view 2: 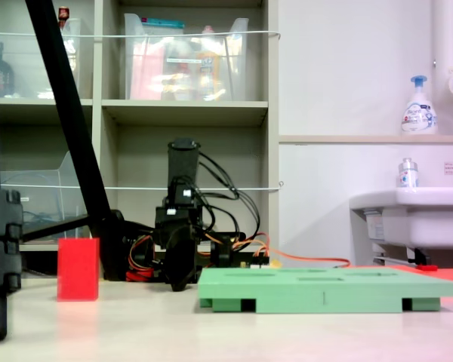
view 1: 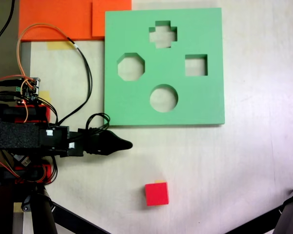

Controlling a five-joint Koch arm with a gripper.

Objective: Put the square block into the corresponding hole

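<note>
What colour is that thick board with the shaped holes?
Green; the board shows best in the first exterior view.

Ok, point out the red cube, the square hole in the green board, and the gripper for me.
red cube (view 1: 156, 193), first exterior view, middle of its top face.
square hole (view 1: 196, 65), first exterior view, middle of the cutout.
gripper (view 1: 127, 144), first exterior view, its dark pointed tip.

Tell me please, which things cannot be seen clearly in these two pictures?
- Gripper: whether open or shut is unclear; in the first exterior view it looks one dark tip, in the second exterior view it faces the camera.
- Square hole: in the second exterior view the green board shows nearly edge-on.
- Red block: only one face there.
</note>
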